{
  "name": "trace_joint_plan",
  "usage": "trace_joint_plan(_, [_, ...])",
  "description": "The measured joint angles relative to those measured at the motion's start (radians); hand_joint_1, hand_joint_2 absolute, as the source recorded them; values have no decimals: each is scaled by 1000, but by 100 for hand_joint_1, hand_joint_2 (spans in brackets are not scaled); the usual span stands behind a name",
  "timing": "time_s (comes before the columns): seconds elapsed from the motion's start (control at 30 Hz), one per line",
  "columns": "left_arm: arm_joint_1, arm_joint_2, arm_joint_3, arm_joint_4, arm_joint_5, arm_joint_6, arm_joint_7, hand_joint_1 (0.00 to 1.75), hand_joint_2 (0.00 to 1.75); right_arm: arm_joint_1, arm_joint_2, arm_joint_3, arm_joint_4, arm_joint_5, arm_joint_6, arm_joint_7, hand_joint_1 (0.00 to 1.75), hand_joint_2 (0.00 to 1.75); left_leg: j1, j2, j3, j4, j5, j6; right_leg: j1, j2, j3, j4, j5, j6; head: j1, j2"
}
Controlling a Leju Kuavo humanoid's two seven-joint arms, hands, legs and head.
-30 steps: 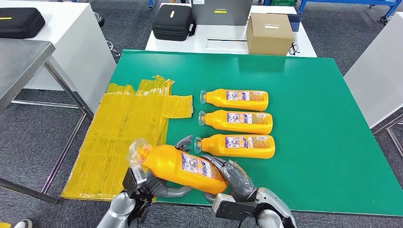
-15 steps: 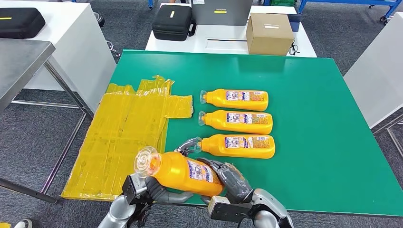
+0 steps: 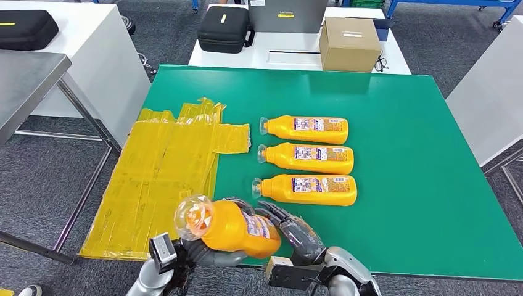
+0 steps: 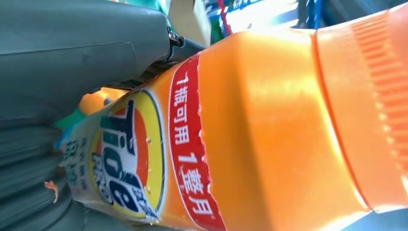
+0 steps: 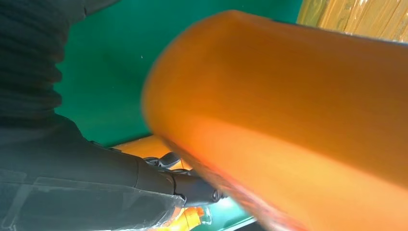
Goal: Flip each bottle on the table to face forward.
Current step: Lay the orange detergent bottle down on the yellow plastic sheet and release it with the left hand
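Orange held bottle (image 3: 231, 228) tilted, clear cap toward camera; three labelled orange bottles (image 3: 306, 156) lying in a column, caps left

Green-topped rectangular table (image 3: 401, 123): three orange plastic bottles (image 3: 306, 154) lying on their sides in a column, clear caps leftward, labels up; crinkled yellow plastic sheet (image 3: 161, 169) draped over the left edge.
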Motion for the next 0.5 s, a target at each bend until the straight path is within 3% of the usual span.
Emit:
trace_joint_plan(0.27, [79, 1, 103, -178, -91, 185, -3, 175, 175, 32, 0, -27, -33, -27, -20, -3, 0, 175, 0, 0, 0, 0, 0, 0, 0, 0, 0, 0, 0, 0, 0, 0])
trace_joint_plan(0.5, [107, 1, 232, -315, -283, 375, 83, 175, 175, 56, 6, -69, -83, -27, -43, -8, 0, 175, 0, 0, 0, 0, 0, 0, 0, 0, 0, 0, 0, 0, 0, 0])
